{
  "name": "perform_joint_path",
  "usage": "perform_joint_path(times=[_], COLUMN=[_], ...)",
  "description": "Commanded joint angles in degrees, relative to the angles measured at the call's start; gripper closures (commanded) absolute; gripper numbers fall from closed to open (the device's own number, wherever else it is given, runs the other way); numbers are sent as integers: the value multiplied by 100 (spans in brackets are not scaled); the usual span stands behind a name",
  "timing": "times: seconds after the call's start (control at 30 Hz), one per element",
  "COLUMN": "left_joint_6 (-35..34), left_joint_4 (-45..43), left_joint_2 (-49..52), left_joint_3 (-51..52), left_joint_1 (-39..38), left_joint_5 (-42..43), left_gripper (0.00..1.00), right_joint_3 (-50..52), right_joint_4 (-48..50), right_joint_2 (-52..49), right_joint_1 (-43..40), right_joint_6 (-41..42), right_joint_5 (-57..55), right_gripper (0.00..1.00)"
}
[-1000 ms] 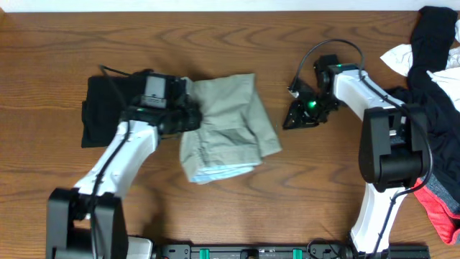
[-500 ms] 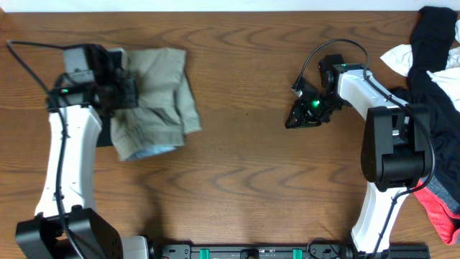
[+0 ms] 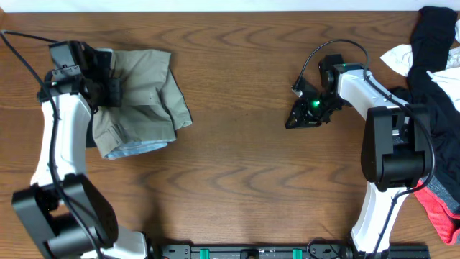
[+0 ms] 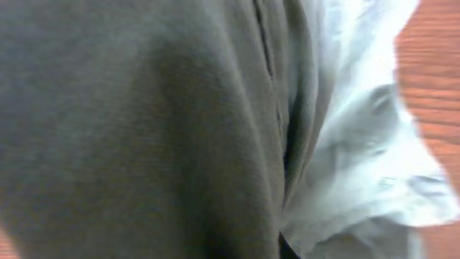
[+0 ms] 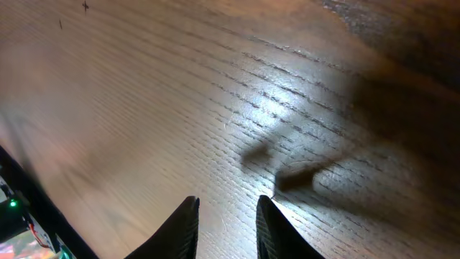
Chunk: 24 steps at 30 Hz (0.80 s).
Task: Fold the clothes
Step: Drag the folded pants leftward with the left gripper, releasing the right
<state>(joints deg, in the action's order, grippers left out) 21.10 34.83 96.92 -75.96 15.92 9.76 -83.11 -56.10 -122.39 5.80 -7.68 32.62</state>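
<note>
Shorts [image 3: 140, 101] are gripped at their left edge by the left claw [image 3: 108, 90], lifted off the table there; the right claw [image 5: 226, 201], parted and empty, is well apart.

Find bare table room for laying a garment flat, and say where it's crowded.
Widest bare wood: the middle, between the khaki shorts and the right gripper. The front strip of the table, between the left arm and the right arm, is free too. Crowded: the right edge, where the clothes pile lies, and the far left, around the shorts.
</note>
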Motion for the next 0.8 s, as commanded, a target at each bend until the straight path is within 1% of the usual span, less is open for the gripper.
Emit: perform_joint_path(times=[0.0, 0.2, 0.23, 0.27, 0.3, 0.33, 0.4, 0.47, 0.6, 0.7, 0.77], left_joint_6=[179, 175, 173, 170, 153, 87, -297, -693, -850, -1399, -1563], left_joint_4=[-186, -527, -538, -540, -544, -590, -719, -752, -734, -719, -645], left_joint_2=[151, 212, 212, 212, 212, 210, 210, 203, 85, -146, -339], left_joint_3=[-160, -160, -160, -160, -160, -160, -166, -197, -201, -201, -201], left_joint_1=[168, 461, 503, 546, 588, 634, 702, 769, 804, 765, 721], left_joint_5=[-190, -219, -319, -490, -669, -966, -1576, -1899, -1928, -1917, -1626], left_gripper=[94, 93, 87, 59, 27, 2, 2, 2, 2, 2, 2], right_joint_3=[24, 24, 24, 24, 24, 24, 24, 24, 24, 24, 24], right_joint_4=[-2, 44, 46, 46, 44, 39, 39, 42, 42, 50, 83], right_joint_2=[26, 26, 26, 26, 26, 26, 26, 26, 26, 26, 26], right_joint_1=[15, 15, 15, 15, 15, 15, 15, 15, 13, 11, 11], right_joint_6=[35, 35, 35, 35, 35, 35, 35, 33, 33, 31, 33], right_joint_5=[107, 107, 107, 107, 105, 105, 105, 105, 101, 57, 42], right_gripper=[74, 74, 74, 74, 74, 74, 74, 74, 74, 73, 74])
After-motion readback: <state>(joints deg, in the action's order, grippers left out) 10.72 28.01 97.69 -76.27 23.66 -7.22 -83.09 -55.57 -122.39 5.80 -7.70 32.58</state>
